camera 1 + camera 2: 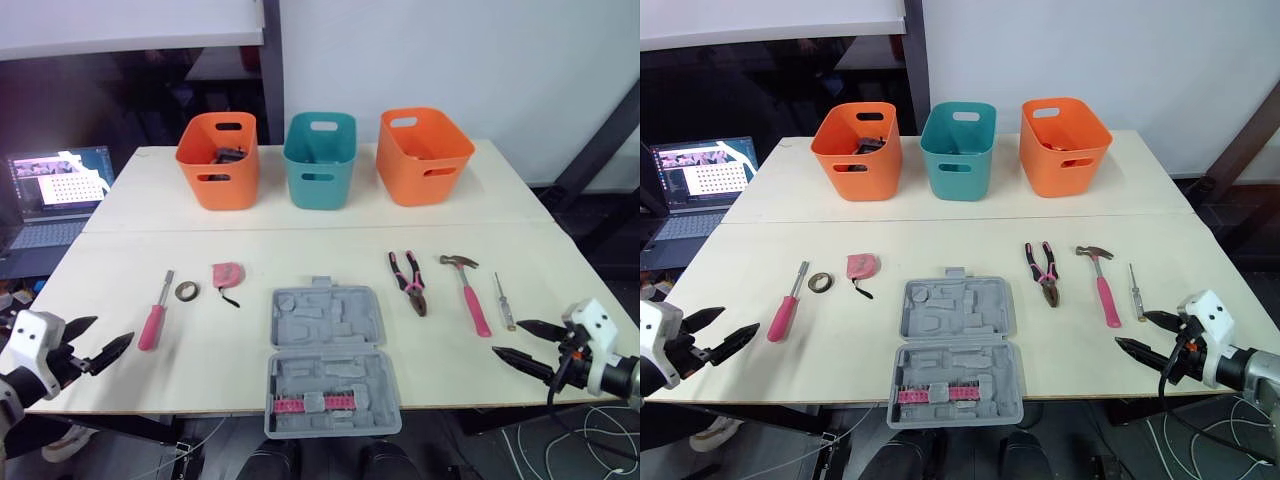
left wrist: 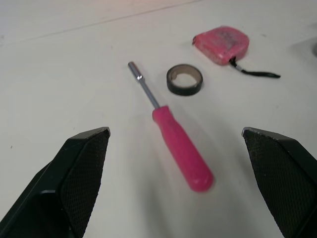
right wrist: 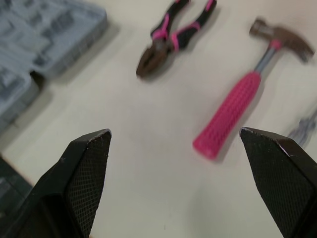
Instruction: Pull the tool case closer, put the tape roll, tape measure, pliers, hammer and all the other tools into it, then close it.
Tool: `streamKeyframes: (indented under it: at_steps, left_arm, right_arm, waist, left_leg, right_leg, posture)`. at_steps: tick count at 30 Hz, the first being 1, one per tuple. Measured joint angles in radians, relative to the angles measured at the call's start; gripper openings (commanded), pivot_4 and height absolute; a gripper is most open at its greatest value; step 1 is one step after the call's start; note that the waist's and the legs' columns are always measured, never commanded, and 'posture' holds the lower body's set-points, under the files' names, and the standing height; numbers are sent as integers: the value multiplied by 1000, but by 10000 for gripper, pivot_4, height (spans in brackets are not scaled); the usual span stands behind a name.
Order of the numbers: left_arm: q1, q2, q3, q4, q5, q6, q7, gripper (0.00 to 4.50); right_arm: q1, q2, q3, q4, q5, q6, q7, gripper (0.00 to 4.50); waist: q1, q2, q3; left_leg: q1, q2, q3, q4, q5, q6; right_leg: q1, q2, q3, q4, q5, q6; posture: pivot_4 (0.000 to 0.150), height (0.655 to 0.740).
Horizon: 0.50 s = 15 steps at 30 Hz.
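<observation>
1. Left gripper [image 1: 113,330]: over the near left corner of the bench [image 1: 150,225]. Fingers spread wide and empty, aimed at the pink screwdriver [image 2: 181,148].
2. Right gripper [image 1: 506,337]: near right edge. Fingers wide and empty, facing the hammer [image 3: 235,106].
3. Tool case [image 1: 328,360]: open and lying flat, centred at the near edge. A pink bit strip lies in its near half.
4. Left of the case: the pink screwdriver, with the tape roll [image 1: 186,290] and tape measure [image 1: 228,273] just beyond it, none touching.
5. Right of the case: pliers [image 1: 408,283], the hammer and a slim screwdriver [image 1: 503,300], side by side and apart.
6. Far: left orange bin [image 1: 220,160], teal bin [image 1: 320,160], right orange bin [image 1: 424,155].

Status: the case looks close enough; packing has not begun. The next move calls for lowering a gripper over a handle and closing the fingers across it.
</observation>
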Motion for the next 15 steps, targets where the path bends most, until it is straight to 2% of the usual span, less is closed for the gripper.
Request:
streamKeyframes:
  at_steps: [6, 11, 15]
  left_arm:
    - [69, -19, 17, -122, -26, 25, 27, 45000]
    - [190, -120, 27, -357, -51, 82, 107, 45000]
    - [287, -230, 25, -548, -59, 108, 218, 45000]
  right_arm:
    - [-146, -30, 144, -145, 68, 140, 13, 44046]
    - [-417, -45, 352, -297, 132, 289, 37, 44046]
    - [-652, -23, 508, -308, 126, 350, 47, 44046]
  waist:
    - [-13, 0, 1]
    - [-19, -1, 1]
    - [-18, -2, 2]
  left_leg:
    - [0, 2, 1, -1, 1, 1]
    - [-2, 4, 1, -1, 0, 2]
    - [-6, 3, 2, 0, -1, 4]
  right_leg:
    - [0, 0, 0, -1, 0, 0]
    - [-1, 1, -2, -4, 0, -1]
    - [-4, 0, -2, -8, 1, -1]
  posture:
    - [1500, 7329]
    - [1500, 7329]
    - [1500, 7329]
